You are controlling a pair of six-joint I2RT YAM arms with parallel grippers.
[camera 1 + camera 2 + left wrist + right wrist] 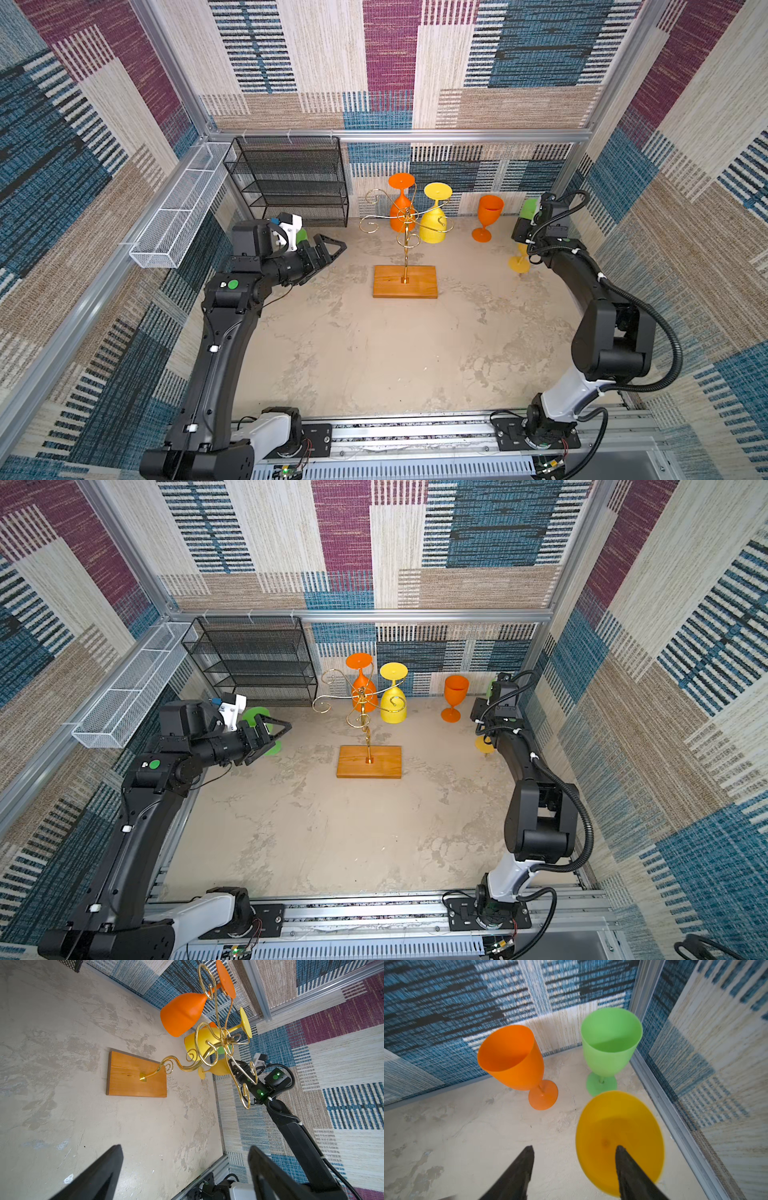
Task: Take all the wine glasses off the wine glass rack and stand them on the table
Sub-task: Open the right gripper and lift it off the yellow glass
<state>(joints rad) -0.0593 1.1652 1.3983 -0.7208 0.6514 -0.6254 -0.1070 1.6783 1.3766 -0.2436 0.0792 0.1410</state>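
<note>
**Left claw (186, 1147) looks better placed for the rack (406, 243)**

Rack centred on worktop (374, 353), toward far edge; orange glass (401, 210) and yellow glass (433, 226) hang bowl-down on its far side, stems vertical. Left claw: wide open, empty, aimed at rack. Right claw (574, 1147): open, gripping nothing, facing far-right corner.

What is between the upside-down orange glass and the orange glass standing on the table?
A yellow wine glass, hanging upside down on the gold wine glass rack, as both top views show.
</note>
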